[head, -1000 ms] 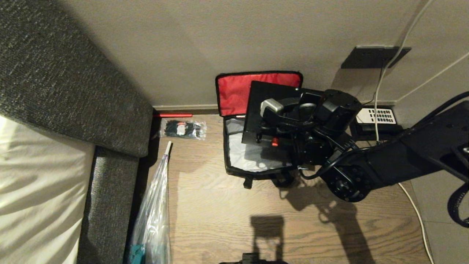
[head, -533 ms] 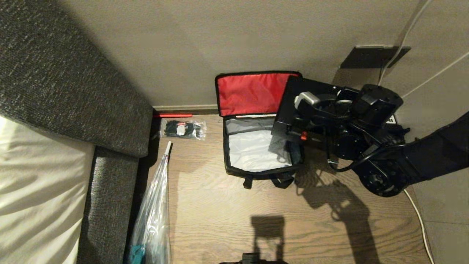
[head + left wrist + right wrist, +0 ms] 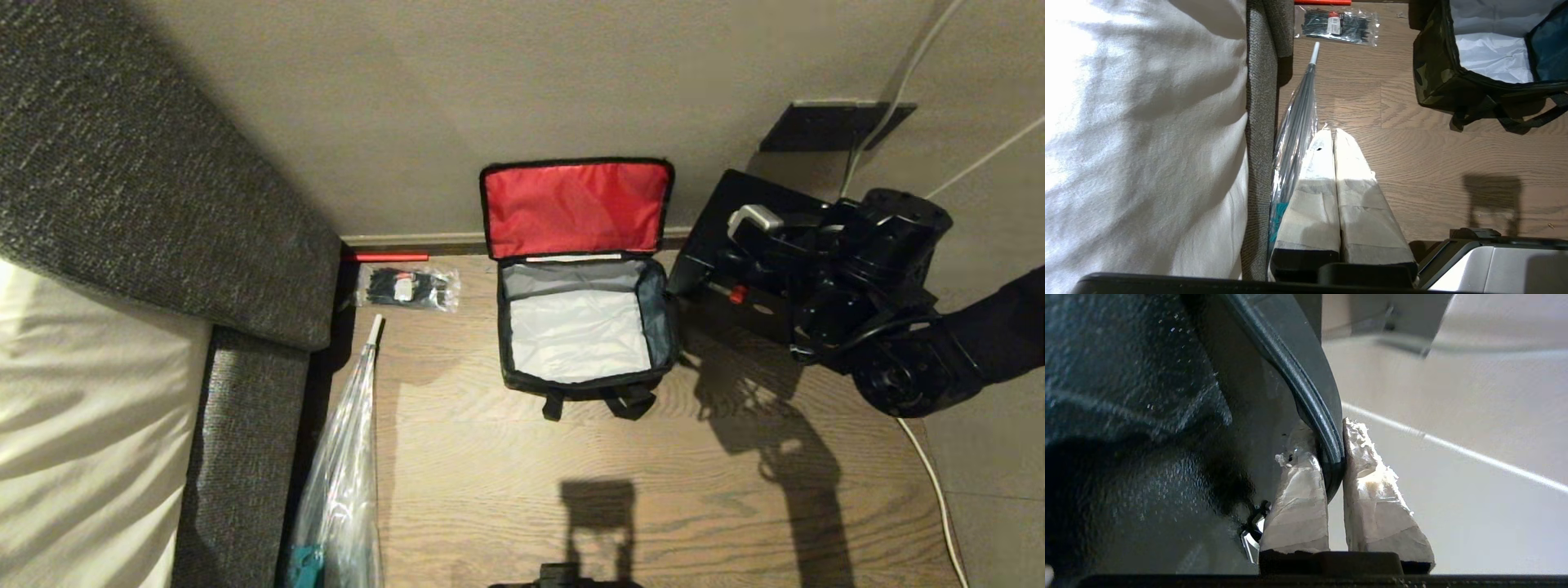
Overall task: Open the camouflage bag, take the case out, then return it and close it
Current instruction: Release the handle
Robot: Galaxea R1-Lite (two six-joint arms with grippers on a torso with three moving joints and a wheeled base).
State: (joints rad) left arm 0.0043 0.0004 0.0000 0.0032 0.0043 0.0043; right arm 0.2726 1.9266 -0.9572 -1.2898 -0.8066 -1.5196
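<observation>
On the wooden floor [image 3: 571, 490], the camouflage bag [image 3: 522, 380] is lying open and now empty. The right gripper [image 3: 1327, 457], jaws clamped on its handle [image 3: 1306, 396], is swinging the case [image 3: 718, 245] clear to the bag's right, so removal is done.

Right gripper [image 3: 1333, 437] has its two tape-wrapped fingers [image 3: 1372, 490] pinched on the thin dark curved handle [image 3: 1306, 396] of the case [image 3: 1126, 416]. The handle strip runs between the pads and arcs away past the fingertips. The case's black textured body fills the whole side next to one finger, very close. Beyond the other finger: pale wall [image 3: 1474, 428] with a white cable [image 3: 1453, 449] running across it.
</observation>
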